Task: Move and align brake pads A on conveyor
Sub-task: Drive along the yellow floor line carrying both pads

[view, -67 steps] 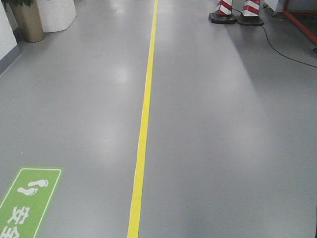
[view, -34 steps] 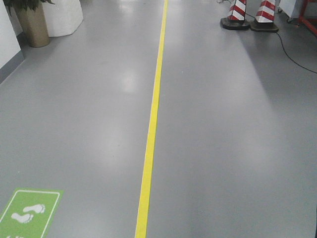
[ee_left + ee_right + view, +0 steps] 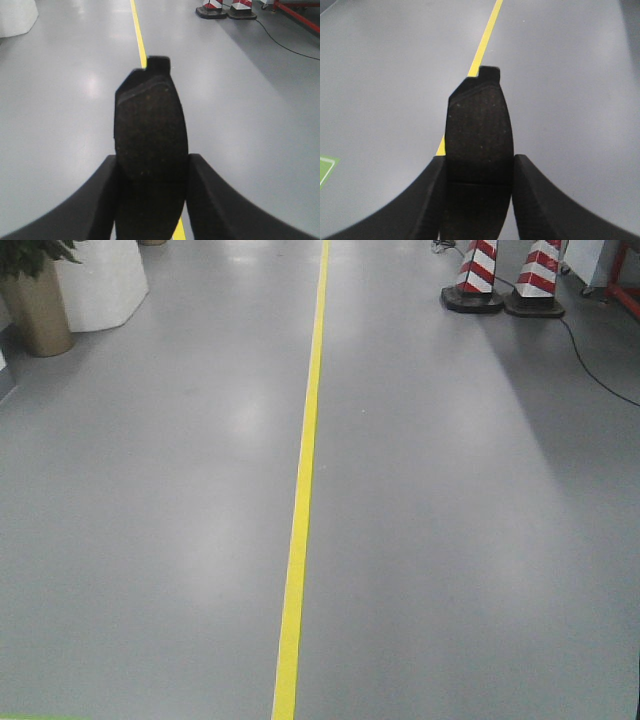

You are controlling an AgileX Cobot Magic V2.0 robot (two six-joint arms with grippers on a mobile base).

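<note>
Left end effector (image 3: 152, 157) closed and empty, right end effector (image 3: 480, 157) likewise, both grippers poking forward above grey floor (image 3: 450, 540) with yellow line (image 3: 300, 520), red-white cones (image 3: 473, 280) far ahead right.

Floor (image 3: 450, 540) — smooth grey coating, semi-gloss, soft light patches on it. Yellow line (image 3: 300, 520) flat, matt. Cones (image 3: 472, 275) glossy red-and-white stripes, dull black bases. Gripper fingers — dark, grainy, finely speckled, matt; same for the right-hand gripper (image 3: 479, 135). Left gripper side parts smooth black, plastic-looking.
</note>
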